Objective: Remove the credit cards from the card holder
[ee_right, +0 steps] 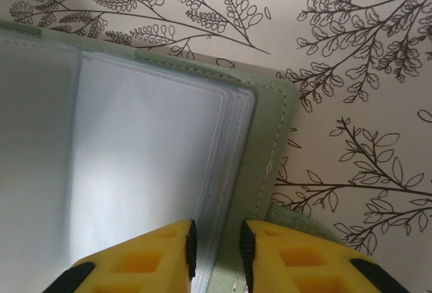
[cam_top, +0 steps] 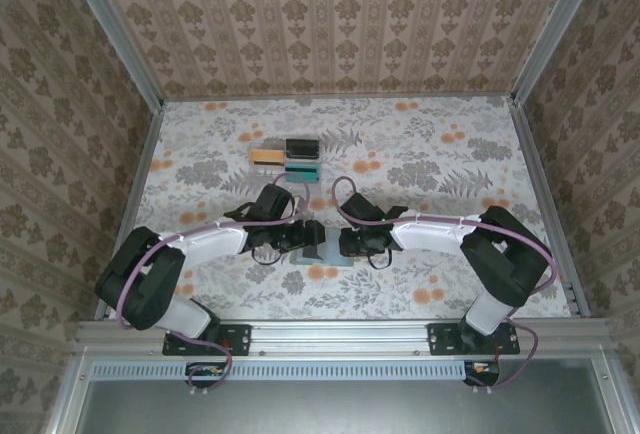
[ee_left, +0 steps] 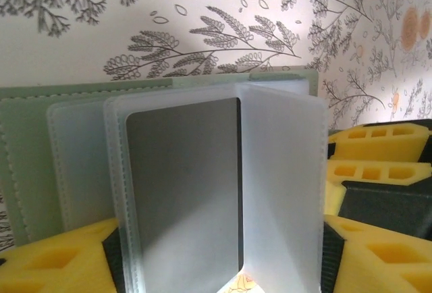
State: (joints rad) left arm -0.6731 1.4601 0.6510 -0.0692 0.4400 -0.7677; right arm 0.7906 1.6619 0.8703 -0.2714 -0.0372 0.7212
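Card holder (ee_right: 273, 144), a soft sage-green stitched wallet, sits open at the middle of the floral-printed counter (cam_top: 450, 184), its frosted, flexible plastic sleeves (ee_left: 283, 192) fanned upright. One sleeve holds a stiff, matt dark-grey card (ee_left: 183, 185), so extraction looks to be under way. Right hand (ee_right: 216, 246) is partly open over the cover and sleeve edges. The left hand (ee_left: 219, 266) has its fingers wide apart, straddling the sleeves. Next, it would need to nip that card's free edge and slide it out.

Card holder (ee_right: 273, 141) matt, soft, stitched; inner sleeves (ee_left: 283, 185) frosted plastic
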